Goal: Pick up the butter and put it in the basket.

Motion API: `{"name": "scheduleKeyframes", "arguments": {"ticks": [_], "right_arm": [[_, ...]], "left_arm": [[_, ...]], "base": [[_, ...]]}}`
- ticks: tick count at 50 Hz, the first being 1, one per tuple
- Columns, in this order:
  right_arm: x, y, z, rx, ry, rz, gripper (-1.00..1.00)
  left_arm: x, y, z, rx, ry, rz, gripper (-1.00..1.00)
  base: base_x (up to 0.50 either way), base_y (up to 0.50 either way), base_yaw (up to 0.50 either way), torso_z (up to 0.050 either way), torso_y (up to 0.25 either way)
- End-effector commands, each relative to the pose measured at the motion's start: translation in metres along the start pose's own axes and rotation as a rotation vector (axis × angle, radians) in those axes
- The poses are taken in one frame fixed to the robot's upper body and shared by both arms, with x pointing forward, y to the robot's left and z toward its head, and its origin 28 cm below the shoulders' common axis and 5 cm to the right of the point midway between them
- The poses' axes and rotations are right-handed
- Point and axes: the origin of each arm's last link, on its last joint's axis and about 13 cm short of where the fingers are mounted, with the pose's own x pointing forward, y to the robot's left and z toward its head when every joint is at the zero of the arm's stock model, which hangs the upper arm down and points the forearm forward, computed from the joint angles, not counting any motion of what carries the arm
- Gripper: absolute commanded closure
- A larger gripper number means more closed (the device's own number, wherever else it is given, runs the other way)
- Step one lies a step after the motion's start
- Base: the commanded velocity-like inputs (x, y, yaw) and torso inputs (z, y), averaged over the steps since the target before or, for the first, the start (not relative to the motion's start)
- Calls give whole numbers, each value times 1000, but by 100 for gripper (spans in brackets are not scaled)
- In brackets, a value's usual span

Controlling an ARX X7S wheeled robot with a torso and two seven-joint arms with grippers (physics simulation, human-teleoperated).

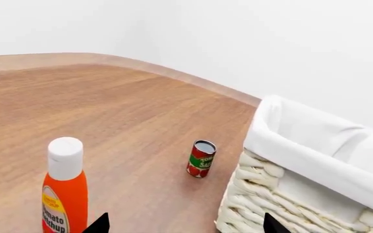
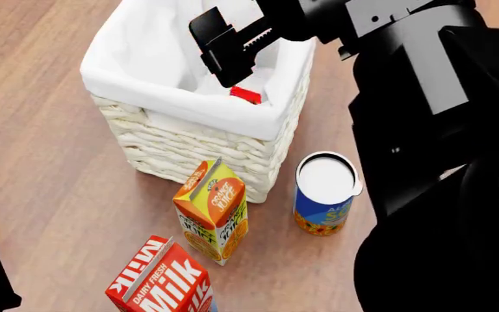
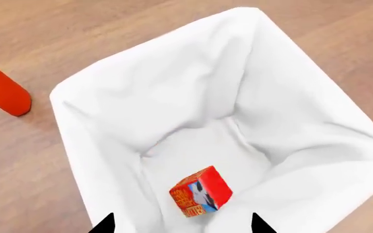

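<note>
The butter [image 3: 201,197], a small red box, lies on the white cloth floor inside the basket [image 3: 66,114]. In the head view only a red corner of the butter [image 2: 246,95] shows past the basket's liner rim [image 2: 189,104]. My right gripper [image 3: 181,224] hangs open above the basket's inside, apart from the butter, with nothing between its fingers; in the head view the right gripper [image 2: 221,53] is over the basket's opening. My left gripper [image 1: 183,225] is open and empty, low over the table beside the basket's wicker wall [image 1: 258,204].
A ketchup bottle [image 1: 64,194] and a small tomato sauce can [image 1: 201,158] stand on the wooden table by the left gripper. In front of the basket stand a juice carton [image 2: 212,211], a milk carton [image 2: 163,283] and a white-lidded blue can [image 2: 325,194].
</note>
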Motion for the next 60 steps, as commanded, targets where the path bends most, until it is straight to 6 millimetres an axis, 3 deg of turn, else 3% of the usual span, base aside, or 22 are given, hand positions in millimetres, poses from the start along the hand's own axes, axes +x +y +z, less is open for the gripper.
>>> {"name": "scheduleKeyframes", "arguments": {"ticks": [1,17,26,38,48,60], "right_arm": [[-4,-2,6,-25,-55,-60,-100],[-5,-11,12,-98,-196,-207,-100],[-6,-18,16,-168,-361,-282,-100],[-5,-31,7,-201,-526,-388,-100],[-21,-17,-11,-257,-664,-515,-100],[-35,8,-41,-279,-706,-634,-100]], "left_arm": [[-2,0,0,0,-1,-7,-100],[-1,-1,-1,-1,-1,-11,-100],[-1,-1,0,-5,-3,-13,-100],[-2,0,3,-9,-14,-22,-100],[-4,2,6,-12,-26,-32,-100],[-6,2,12,-23,-46,-39,-100]], "base": [[0,0,0,0,0],[0,0,0,0,0],[0,0,0,0,0],[0,0,0,0,0],[0,0,0,0,0],[0,0,0,0,0]]}}
